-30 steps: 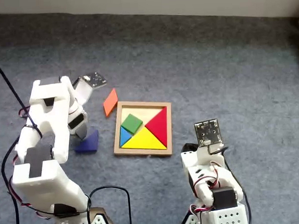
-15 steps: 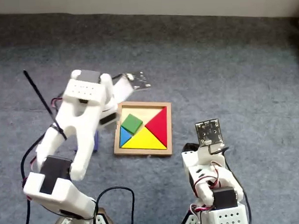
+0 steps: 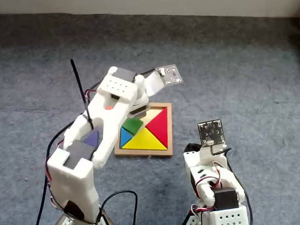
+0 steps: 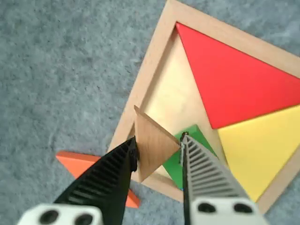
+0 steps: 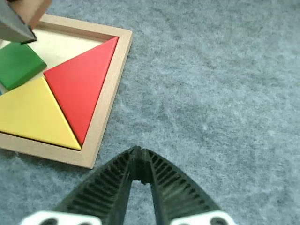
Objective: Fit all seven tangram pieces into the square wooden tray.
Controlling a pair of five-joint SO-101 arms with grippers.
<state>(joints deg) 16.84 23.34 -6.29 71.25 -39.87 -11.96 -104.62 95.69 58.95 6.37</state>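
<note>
Above the bare far-left corner of the square wooden tray [image 4: 143, 75], my left claw [image 4: 158, 139] pinches a plain wooden triangle [image 4: 152, 150] directly over the gap beside the green square block [image 4: 174, 165]; my right claw [image 5: 140, 164] sits pressed together, farther off.

Lit softly and evenly, fairly bright, seemingly from above. Throws a faint, diffuse shade onto the carpet [image 3: 156, 159] along the near rim of the tray [image 3: 141, 153]. Nearly washes out the bare tray floor in both wrist views. Leaves a mild sheen across the red triangle [image 4: 234, 79]. Falls flat and warm on the wooden triangle [image 4: 152, 147].
</note>
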